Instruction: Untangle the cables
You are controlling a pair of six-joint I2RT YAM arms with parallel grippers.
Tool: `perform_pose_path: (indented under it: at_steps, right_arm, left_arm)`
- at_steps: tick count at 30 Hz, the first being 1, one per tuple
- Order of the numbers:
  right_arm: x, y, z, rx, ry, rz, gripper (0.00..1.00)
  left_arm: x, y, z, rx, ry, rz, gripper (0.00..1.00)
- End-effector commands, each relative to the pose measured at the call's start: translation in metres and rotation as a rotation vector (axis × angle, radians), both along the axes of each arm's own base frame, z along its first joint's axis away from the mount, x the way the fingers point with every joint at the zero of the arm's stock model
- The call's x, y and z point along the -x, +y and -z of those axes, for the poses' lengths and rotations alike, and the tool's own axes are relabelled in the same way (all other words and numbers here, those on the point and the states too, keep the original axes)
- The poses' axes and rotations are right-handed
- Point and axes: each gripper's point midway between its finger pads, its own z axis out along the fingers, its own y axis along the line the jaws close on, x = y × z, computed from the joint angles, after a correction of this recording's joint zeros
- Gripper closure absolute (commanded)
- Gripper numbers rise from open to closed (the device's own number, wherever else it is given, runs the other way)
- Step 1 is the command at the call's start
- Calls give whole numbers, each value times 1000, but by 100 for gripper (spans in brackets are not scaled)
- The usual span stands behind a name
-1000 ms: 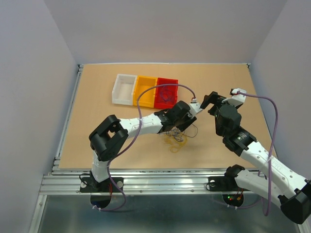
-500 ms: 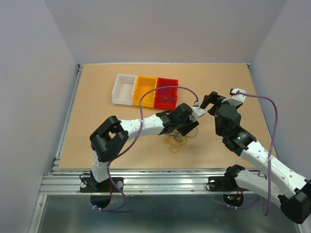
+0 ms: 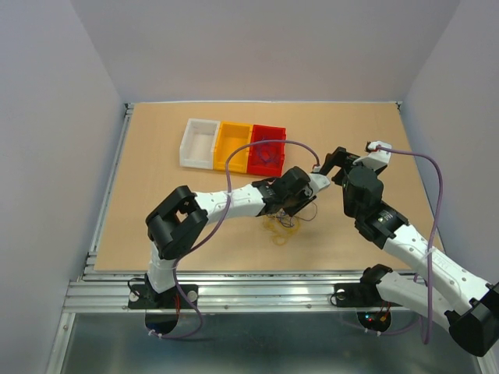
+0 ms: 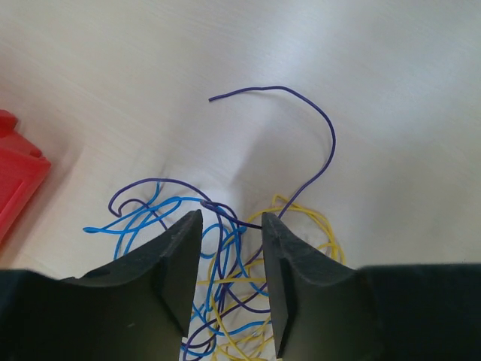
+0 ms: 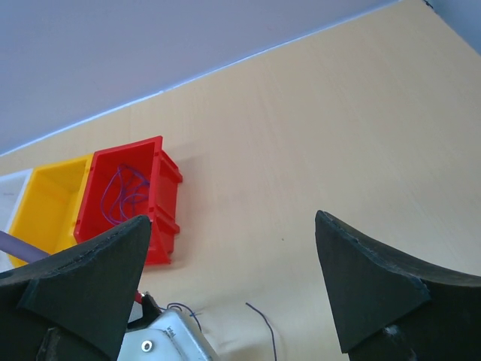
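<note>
tan wooden worktop (image 3: 144, 246) | red plastic bin (image 5: 167, 201) toward far edge, purple wire (image 5: 120, 197) inside | right gripper (image 5: 233, 218): jaws wide, empty, hovering right of centre | left gripper (image 4: 231, 218): jaws half-parted astride purple strand (image 4: 332, 143), not pinching | tangle of thin blue, purple, yellow cables (image 4: 225, 293): mid-worktop, nearer near edge | step: grabbing purple strand; next: pinch, draw clear of blue loops

Table (image 3: 156, 156) matt wood; red bin (image 5: 167, 203) glossy plastic; cables (image 4: 225, 248) smooth, plastic-sheathed.

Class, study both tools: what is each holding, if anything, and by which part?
Nothing is gripped. The right tool is open and empty. The left tool straddles the cables, a purple one crossing the gap, but its jaws stand apart.
</note>
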Motion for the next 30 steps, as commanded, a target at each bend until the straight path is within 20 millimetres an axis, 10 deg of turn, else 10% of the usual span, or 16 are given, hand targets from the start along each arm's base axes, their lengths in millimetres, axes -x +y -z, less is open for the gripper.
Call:
perform_pose_path:
  at_steps: [1, 6, 10, 22, 30]
  right_arm:
    - [1, -3, -9, -20, -31, 19, 5]
    - [3, -5, -10, -22, -38, 19, 5]
    - [4, -6, -10, -18, -38, 23, 5]
    - [5, 18, -10, 19, -34, -141, 5]
    - [21, 42, -19, 19, -92, -333, 7]
  left_arm:
    - [6, -17, -9, 30, 18, 59, 70]
    - [8, -18, -10, 26, 15, 86, 100]
    - [7, -15, -32, 65, -31, 93, 100]
    - [-5, 36, -169, 411, -106, 152, 100]
    - [42, 71, -282, 584, -290, 299, 100]
